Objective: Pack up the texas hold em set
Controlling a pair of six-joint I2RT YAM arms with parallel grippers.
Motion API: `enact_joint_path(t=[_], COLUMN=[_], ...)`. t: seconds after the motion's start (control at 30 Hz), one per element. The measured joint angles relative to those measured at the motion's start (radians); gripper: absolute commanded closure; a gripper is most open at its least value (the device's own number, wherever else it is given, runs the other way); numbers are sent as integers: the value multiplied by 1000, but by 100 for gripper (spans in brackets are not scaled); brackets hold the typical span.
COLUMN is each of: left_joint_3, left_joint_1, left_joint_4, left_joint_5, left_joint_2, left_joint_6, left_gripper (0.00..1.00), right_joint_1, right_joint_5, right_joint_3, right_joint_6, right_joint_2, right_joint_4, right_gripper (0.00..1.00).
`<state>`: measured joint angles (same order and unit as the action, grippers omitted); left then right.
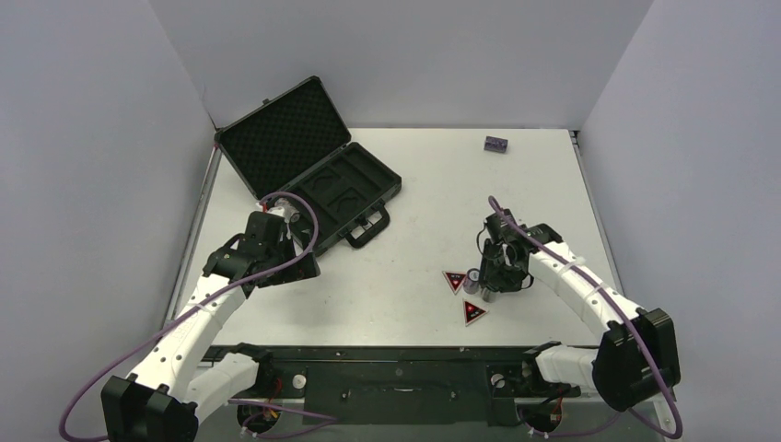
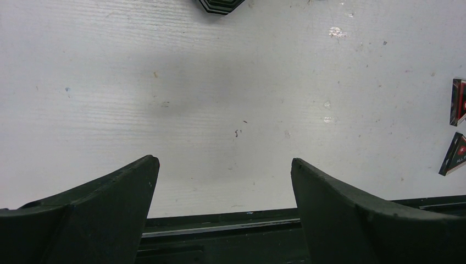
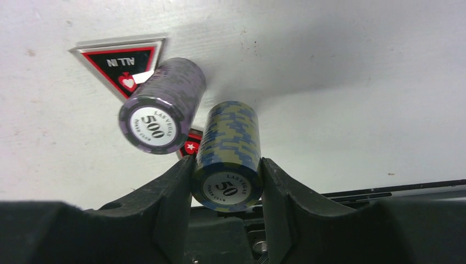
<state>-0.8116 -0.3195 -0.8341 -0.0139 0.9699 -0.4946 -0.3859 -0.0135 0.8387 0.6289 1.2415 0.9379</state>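
Note:
The black briefcase [image 1: 345, 189] lies open at the back left, its foam lid [image 1: 276, 133] raised. My right gripper [image 1: 491, 287] [image 3: 227, 163] is shut on a blue-and-yellow "50" chip stack [image 3: 229, 143], which stands on the table. A purple "500" chip stack [image 3: 159, 110] [image 1: 473, 276] stands just to its left. One red-and-black triangular token [image 1: 454, 281] [image 3: 123, 60] lies beyond the stacks. The other token [image 1: 474, 313] [image 3: 190, 146] is partly hidden behind them. My left gripper [image 1: 297, 267] [image 2: 225, 162] is open and empty above bare table, near the case's front. A third stack is in the case's near-left end.
A small purple object [image 1: 497, 144] lies at the back right. The case's handle [image 1: 367, 230] [image 2: 220, 5] sticks out toward the table's middle. The black rail [image 1: 396, 354] runs along the near edge. Grey walls enclose the table on three sides.

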Motion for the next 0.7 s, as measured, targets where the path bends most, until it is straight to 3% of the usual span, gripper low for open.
enact_joint_path(t=[0.43, 0.5, 0.57, 0.7], left_joint_3=[0, 0, 0, 0], left_joint_1=[-12, -14, -15, -14], left_joint_4=[0, -1, 0, 1], left_joint_5=[-28, -47, -76, -114], left_joint_2=[3, 3, -2, -58], left_joint_6=[-2, -11, -26, -72], left_gripper=[12, 9, 1, 4], right_joint_1=[8, 14, 20, 24], right_joint_5=[-64, -70, -71, -66], right_joint_3=[264, 304, 357, 463], right_joint_6=[-33, -41, -45, -52], right_joint_2=[-39, -39, -39, -37], right_joint_4=[198, 228, 260, 294], right_gripper=[100, 100, 100, 100])
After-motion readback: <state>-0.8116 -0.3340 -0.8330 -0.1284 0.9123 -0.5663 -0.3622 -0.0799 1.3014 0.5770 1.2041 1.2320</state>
